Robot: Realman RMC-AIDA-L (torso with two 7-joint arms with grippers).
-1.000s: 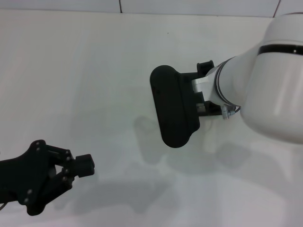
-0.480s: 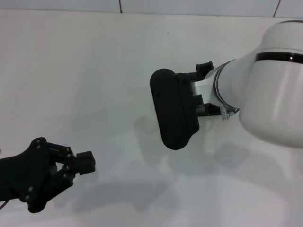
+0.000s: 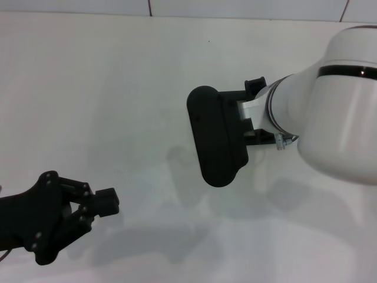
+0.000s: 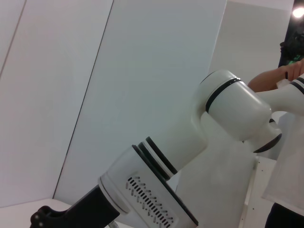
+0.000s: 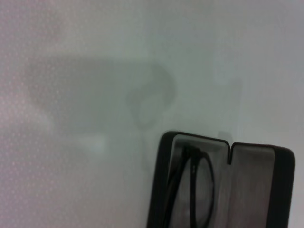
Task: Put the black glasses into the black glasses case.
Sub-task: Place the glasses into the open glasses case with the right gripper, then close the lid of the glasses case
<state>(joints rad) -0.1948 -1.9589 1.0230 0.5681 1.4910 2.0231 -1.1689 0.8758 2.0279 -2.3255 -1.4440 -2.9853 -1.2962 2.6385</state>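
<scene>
The black glasses case (image 5: pixel 259 190) lies open on the white table in the right wrist view, its grey lining showing. The black glasses (image 5: pixel 201 188) lie inside one half of the case, folded, partly cut off by the picture's edge. In the head view the case and glasses are hidden under my right arm, whose black end part (image 3: pixel 215 135) hangs over the table's middle. Its fingers do not show. My left gripper (image 3: pixel 107 202) is at the near left, high over the table, shut and empty, far from the case.
The white table (image 3: pixel 118 88) spreads around both arms, with a wall along its far edge. The left wrist view shows my white right arm (image 4: pixel 190 142) and a person's forearm (image 4: pixel 273 78) behind it.
My right arm has shifted very slightly since a second ago. The left gripper has barely moved.
</scene>
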